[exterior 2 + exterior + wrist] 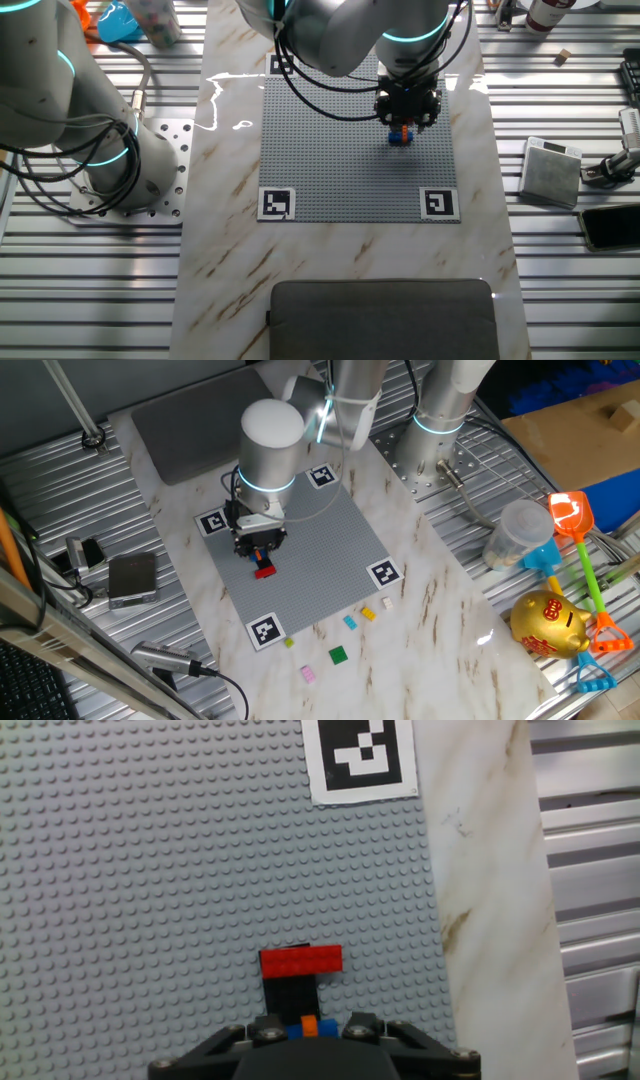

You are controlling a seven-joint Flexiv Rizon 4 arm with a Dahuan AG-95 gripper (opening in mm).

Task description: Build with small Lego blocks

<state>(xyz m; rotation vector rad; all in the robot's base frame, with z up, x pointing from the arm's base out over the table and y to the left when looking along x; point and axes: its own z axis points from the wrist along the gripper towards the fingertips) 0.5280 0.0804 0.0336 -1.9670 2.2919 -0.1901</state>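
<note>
My gripper (262,553) hangs low over the left part of the grey baseplate (320,550). In the hand view its fingers (266,1030) flank a blue brick (292,1031) with an orange brick (310,1026) on it. This pair sits against a black brick (290,992) and a red brick (300,961) on the plate. The red brick also shows in one fixed view (264,571). The other fixed view shows the orange and blue bricks (401,134) under the gripper (406,118). Loose small Lego blocks lie on the marble: yellow (368,614), light blue (350,623), green (339,654), pink (308,673).
A gold piggy bank (548,624), toy shovels (575,520) and a plastic cup (520,530) lie at the right. A grey box (133,577) sits left of the plate. A grey pad (200,415) lies behind. A second arm's base (440,420) stands at the back.
</note>
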